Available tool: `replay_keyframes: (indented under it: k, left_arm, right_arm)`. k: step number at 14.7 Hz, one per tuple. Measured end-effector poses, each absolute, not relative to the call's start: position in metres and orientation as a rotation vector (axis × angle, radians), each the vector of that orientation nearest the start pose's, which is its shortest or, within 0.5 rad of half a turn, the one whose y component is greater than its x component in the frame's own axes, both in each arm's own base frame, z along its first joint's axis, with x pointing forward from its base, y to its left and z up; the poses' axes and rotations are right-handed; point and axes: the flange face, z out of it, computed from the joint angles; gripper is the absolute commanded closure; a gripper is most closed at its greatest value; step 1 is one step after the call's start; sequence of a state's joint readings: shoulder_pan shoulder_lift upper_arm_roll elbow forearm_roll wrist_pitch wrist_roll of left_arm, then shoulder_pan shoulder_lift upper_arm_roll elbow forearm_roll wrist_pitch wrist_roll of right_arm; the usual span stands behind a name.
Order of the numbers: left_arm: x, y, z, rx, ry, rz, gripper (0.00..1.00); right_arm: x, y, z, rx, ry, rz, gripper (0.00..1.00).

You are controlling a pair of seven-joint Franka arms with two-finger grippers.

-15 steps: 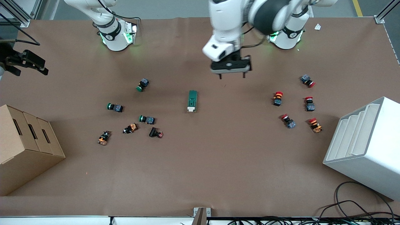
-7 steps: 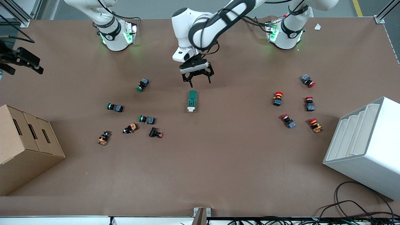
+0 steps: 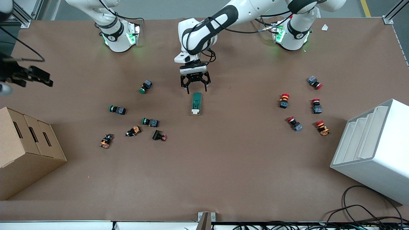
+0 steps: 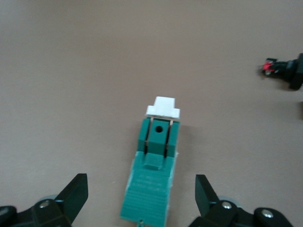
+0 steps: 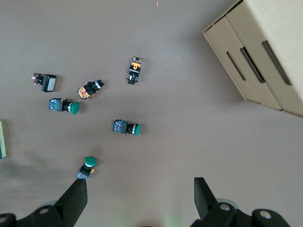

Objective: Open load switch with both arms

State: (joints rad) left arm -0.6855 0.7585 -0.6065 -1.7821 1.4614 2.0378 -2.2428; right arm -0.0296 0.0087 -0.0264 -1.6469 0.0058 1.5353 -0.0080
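Note:
The load switch [image 3: 196,103] lies in the middle of the table, a dark-green block whose white tab [image 3: 195,111] points toward the front camera. My left gripper [image 3: 195,89] hangs open low over its green end. In the left wrist view the fingers [image 4: 75,194] stand apart on either side of the switch [image 4: 154,184] without touching it, and the white tab [image 4: 163,106] shows at its other end. My right gripper [image 3: 41,78] is up in the air over the table's edge at the right arm's end, near the cardboard box. It is open [image 5: 140,196] with nothing between its fingers.
Several green-capped and orange push buttons [image 3: 150,122] lie toward the right arm's end, beside a cardboard box [image 3: 28,147]. Red-capped buttons [image 3: 316,105] lie toward the left arm's end, beside a white stepped bin [image 3: 374,147]. Cables [image 3: 361,214] trail at the front edge.
The left arm has swung toward the middle and come down, bringing its open gripper to the switch's green end. The right gripper has shifted a little at the table's edge.

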Motion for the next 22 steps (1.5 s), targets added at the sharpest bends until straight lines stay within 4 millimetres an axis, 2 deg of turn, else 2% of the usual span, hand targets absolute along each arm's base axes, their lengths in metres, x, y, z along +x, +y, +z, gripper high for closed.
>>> replay_keyframes:
  k: [2, 3, 6, 9, 13, 15, 19, 22]
  left_arm:
    - [0.253, -0.591, 0.165, -2.884, -0.137, -1.229, 0.0]
    - [0.251, -0.588, 0.157, -2.884, -0.113, -1.268, 0.0]
    - [0.241, -0.577, 0.129, -2.899, -0.093, -1.356, 0.0]
    - [0.236, -0.571, 0.108, -2.882, -0.05, -1.406, 0.0]
    - [0.235, -0.568, 0.094, -2.843, 0.007, -1.454, 0.0]
    - [0.234, -0.567, 0.089, -2.817, 0.04, -1.487, 0.0]
    - [0.231, -0.568, 0.084, -2.774, 0.074, -1.536, 0.0]
    - [0.232, -0.568, 0.084, -2.774, 0.075, -1.537, 0.0]
  right_arm:
    - [0.555, -0.011, 0.566, -3.118, 0.291, 0.233, 0.0]
    - [0.557, 0.006, 0.561, -3.108, 0.408, 0.248, 0.0]
    - [0.558, 0.07, 0.541, -3.023, 0.778, 0.327, 0.0]
    - [0.563, 0.139, 0.505, -2.935, 1.086, 0.392, 0.0]
    - [0.569, 0.237, 0.436, -2.839, 1.407, 0.373, 0.0]
    - [0.567, 0.28, 0.4, -2.778, 1.531, 0.359, 0.0]
    - [0.563, 0.341, 0.326, -2.624, 1.768, 0.33, 0.0]
    - [0.551, 0.378, 0.264, -2.587, 1.838, 0.34, 0.0]
